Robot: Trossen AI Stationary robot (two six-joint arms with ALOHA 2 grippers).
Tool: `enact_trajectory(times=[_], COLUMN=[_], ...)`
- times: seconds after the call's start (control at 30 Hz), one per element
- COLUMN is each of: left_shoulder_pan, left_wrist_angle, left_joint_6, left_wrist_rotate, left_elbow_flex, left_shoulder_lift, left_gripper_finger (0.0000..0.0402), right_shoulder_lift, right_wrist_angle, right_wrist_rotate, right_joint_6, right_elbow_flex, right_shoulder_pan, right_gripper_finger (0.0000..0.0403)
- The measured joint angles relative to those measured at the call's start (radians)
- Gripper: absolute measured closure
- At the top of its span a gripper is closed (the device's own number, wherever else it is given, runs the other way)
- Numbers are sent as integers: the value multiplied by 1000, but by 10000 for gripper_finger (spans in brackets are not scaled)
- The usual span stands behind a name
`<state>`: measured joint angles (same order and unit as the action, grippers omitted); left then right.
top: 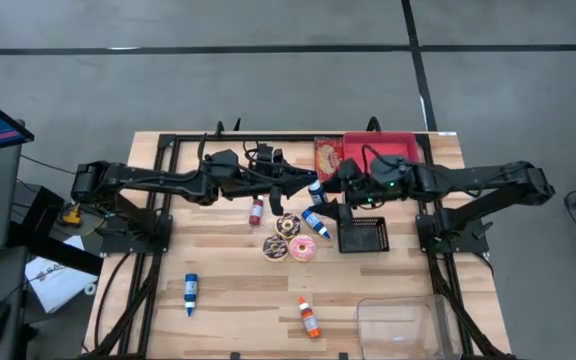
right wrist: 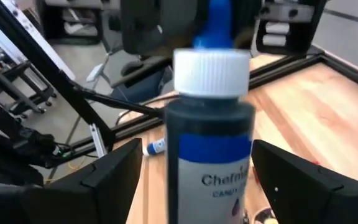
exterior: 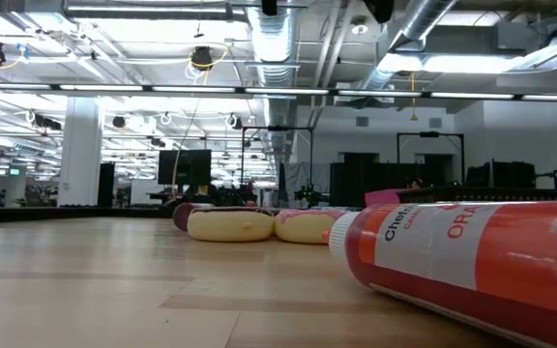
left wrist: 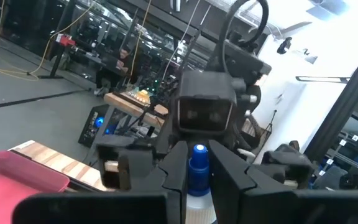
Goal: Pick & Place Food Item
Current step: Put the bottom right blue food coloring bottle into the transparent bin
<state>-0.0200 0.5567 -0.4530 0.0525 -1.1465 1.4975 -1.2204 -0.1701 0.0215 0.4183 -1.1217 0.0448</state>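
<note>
Blue-labelled dark bottle with white collar and blue tip (right wrist: 211,118): aloft above table centre, between both arms. Left gripper (left wrist: 197,180): clamped tight on that bottle. Right gripper (right wrist: 194,174): spread wide either side of it, apparently not touching. Below on wooden table (top: 238,290): pink-iced doughnut (top: 302,249), black mesh basket (top: 362,235).

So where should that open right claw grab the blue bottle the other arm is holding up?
Probably on the labelled body of the blue bottle, below its white cap. The right gripper faces it with fingers either side, so it can come straight on; the left gripper grips the other end.
</note>
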Motion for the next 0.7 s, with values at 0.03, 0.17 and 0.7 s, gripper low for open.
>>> enact_trajectory(times=[0.03,0.17,0.7], left_shoulder_pan=[1,2,1], left_wrist_angle=[0,-1,10], left_joint_6=[0,0,-1], left_wrist_rotate=[0,0,-47], left_elbow_flex=[0,0,0], left_shoulder_lift=[0,0,0], left_gripper_finger=[368,368,360], right_shoulder_lift=[1,8,3], right_wrist_angle=[1,-4,-14], right_wrist_rotate=[0,-1,-51], right_joint_6=[0,0,-9], right_elbow_flex=[-2,-2,-2], right_shoulder_pan=[0,-1,-1], right_gripper_finger=[112,130,317])
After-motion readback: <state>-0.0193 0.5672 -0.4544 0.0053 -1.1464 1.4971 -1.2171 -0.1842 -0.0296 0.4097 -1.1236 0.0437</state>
